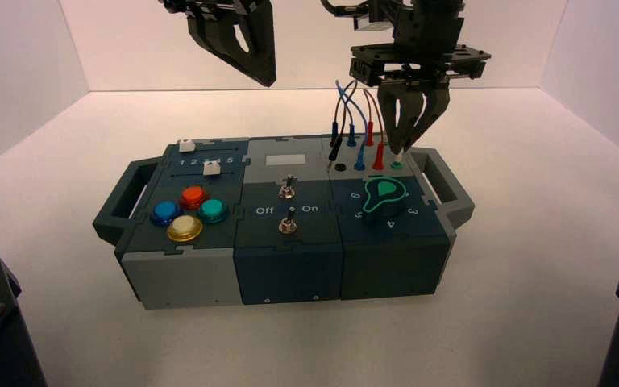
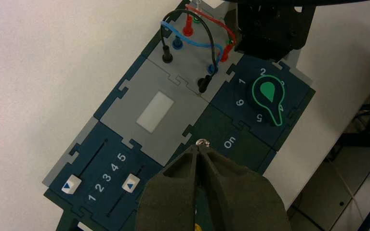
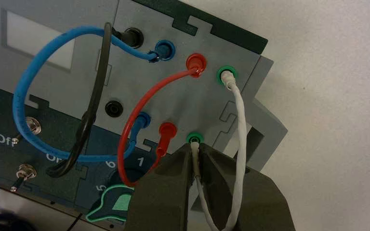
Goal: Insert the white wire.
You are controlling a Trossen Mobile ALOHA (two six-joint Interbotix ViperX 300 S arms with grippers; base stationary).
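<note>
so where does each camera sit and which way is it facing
High view: above and behind, looking down at the box; both arms show.
Left wrist: on the left arm, facing the box and knob; left fingers show.
Right wrist: over the sockets, facing down; right fingers hold the white wire.
Both wrist views share the red wire.
</note>
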